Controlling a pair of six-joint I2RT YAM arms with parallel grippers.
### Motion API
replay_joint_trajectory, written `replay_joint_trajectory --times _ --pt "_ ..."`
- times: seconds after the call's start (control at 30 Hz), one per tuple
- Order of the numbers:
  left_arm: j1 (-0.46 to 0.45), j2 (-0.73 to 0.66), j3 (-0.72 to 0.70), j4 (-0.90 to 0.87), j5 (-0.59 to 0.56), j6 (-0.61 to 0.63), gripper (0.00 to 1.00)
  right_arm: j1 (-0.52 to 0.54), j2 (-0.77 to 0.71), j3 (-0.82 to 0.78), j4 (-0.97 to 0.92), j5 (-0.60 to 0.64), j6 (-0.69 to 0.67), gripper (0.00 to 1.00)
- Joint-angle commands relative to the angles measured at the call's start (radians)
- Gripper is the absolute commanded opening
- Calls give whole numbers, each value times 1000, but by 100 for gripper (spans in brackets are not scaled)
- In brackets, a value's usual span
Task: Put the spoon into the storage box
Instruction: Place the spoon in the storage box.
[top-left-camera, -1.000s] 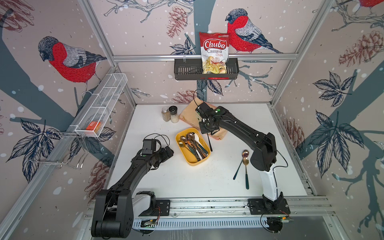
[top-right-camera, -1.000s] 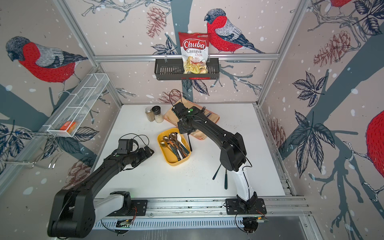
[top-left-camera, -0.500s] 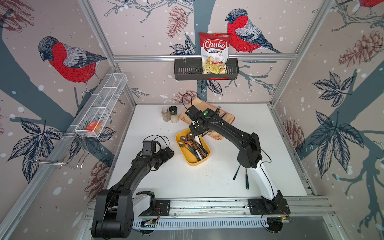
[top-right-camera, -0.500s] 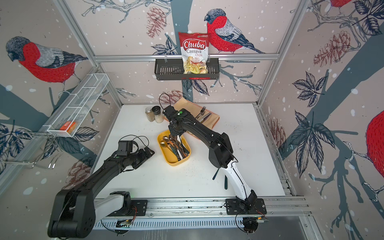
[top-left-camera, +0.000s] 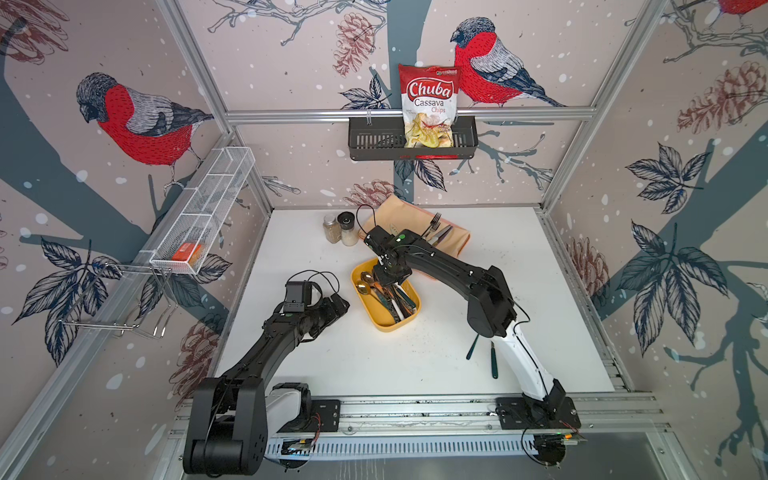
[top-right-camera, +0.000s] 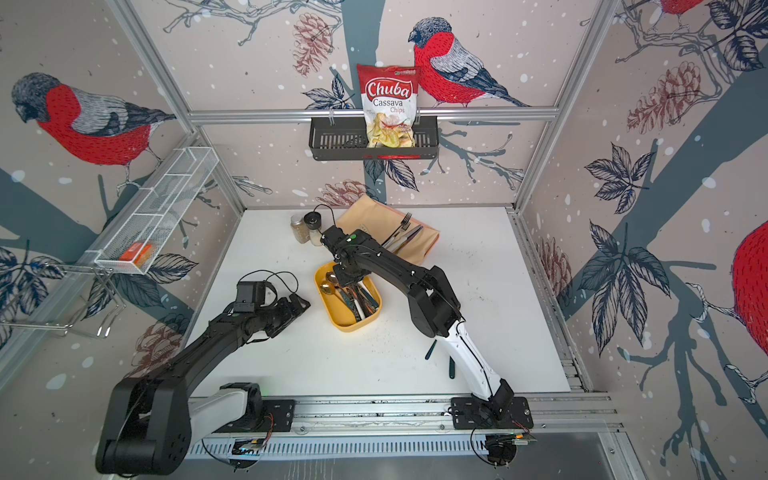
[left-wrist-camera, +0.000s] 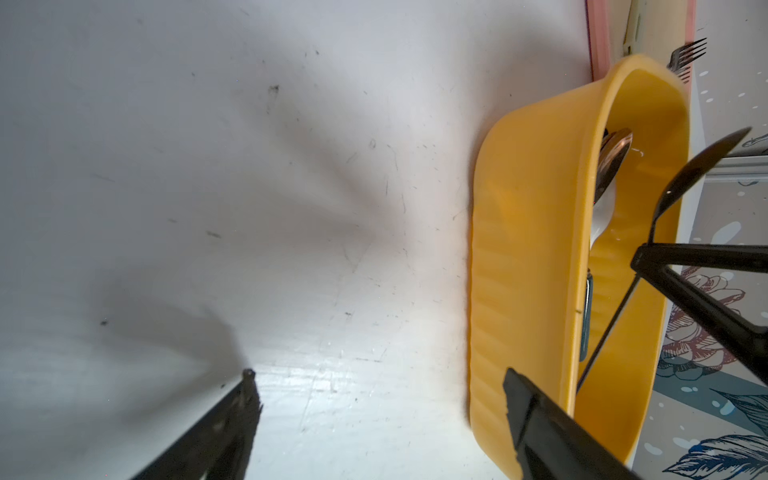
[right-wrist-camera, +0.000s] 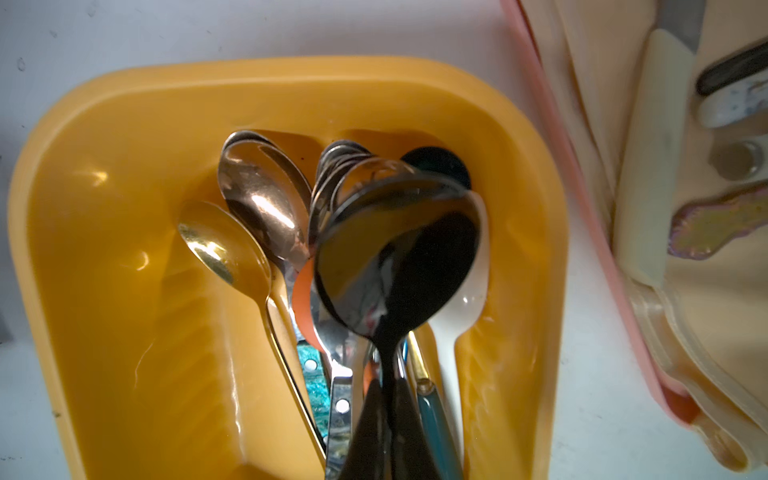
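Spoon (right-wrist-camera: 395, 266) (black) in right end effector (right-wrist-camera: 389, 419), seemingly above storage box (right-wrist-camera: 124, 291).

Heads up, both your top views are bright and evenly lit, with just soft shadows under the arms on the white table (top-left-camera: 561, 291). The wide lens bows the aluminium rails (top-left-camera: 291, 114) toward the frame corners. In your left wrist view you get fuzzy fanned shadows plus a glary patch on the table, and the fingers (left-wrist-camera: 540, 428) of the left gripper (left-wrist-camera: 379, 373) are blurred. Right wrist view: the black spoon (right-wrist-camera: 395, 270) is soft, the copper spoon (right-wrist-camera: 257, 203) has hot highlights, and the folded cloth (right-wrist-camera: 706, 291) smears at the frame edge.
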Motion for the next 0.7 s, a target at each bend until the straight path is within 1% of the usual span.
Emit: replay_joint_trajectory --times 0.0,0.2,0.27,0.33,0.4,0.5,0.67 --pt "1 -1 8 17 15 0 93 4 10 -7 7 -35 -12 4" --pt "2 -4 13 13 20 6 93 8 18 -22 6 -42 -6 6" --pt "2 -5 18 8 20 14 93 10 17 -21 6 -40 -6 10" --pt "1 -7 28 -2 14 23 93 9 12 -21 6 -34 -6 19" --pt "2 -11 39 -13 8 33 93 10 6 -21 4 -25 0 23" --pt "2 -20 57 -30 -3 48 93 10 -8 -20 1 -14 7 28" --pt "-19 -24 99 -53 -22 80 93 -3 -65 -22 -18 21 49 29"
